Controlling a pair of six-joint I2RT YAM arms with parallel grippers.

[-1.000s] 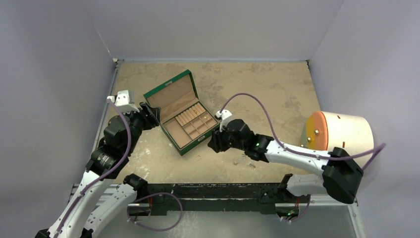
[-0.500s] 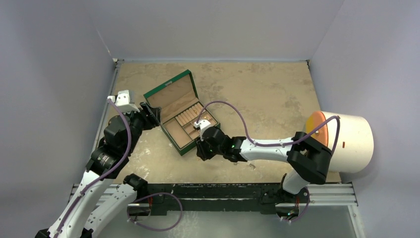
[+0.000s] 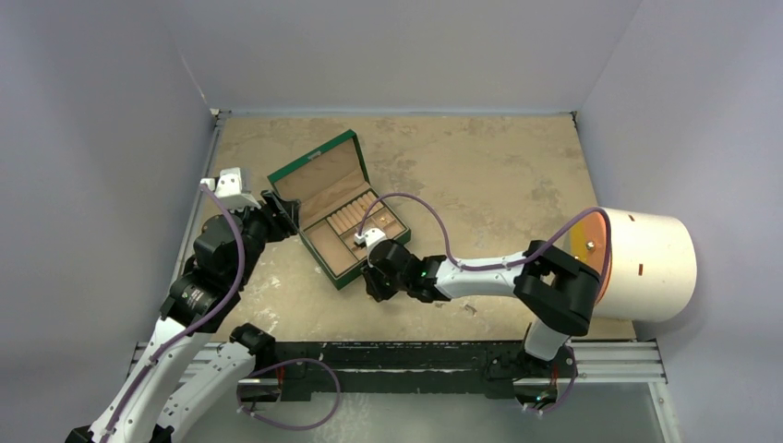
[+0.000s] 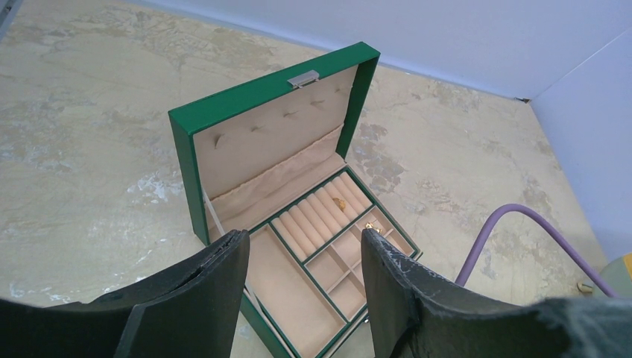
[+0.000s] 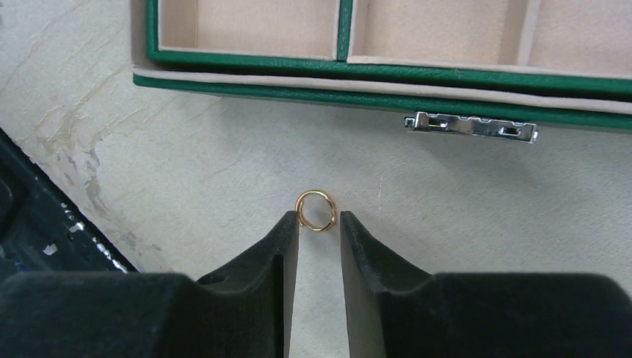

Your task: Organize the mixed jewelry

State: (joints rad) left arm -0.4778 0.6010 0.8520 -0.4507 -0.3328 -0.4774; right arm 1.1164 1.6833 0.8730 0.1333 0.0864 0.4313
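Observation:
A small gold ring (image 5: 315, 210) lies flat on the table just in front of the green box's front wall (image 5: 373, 74), near its silver clasp (image 5: 471, 126). My right gripper (image 5: 319, 218) is open by a narrow gap, with its fingertips on either side of the ring's near edge; the left tip looks to touch it. In the top view the right gripper (image 3: 374, 277) is at the box's near corner. The open green box (image 3: 342, 208) holds two gold pieces (image 4: 339, 202) (image 4: 372, 227) in its tan compartments. My left gripper (image 4: 305, 250) is open and empty above the box's left side.
A large white cylinder with an orange face (image 3: 646, 263) stands at the right. A few tiny loose pieces (image 3: 471, 309) lie on the table near the right arm. The black rail (image 3: 406, 355) runs along the near edge. The right arm's purple cable (image 4: 514, 231) loops beside the box.
My right arm has swung left along the box's front edge and now sits at its near corner over the gold ring. The left arm has not moved.

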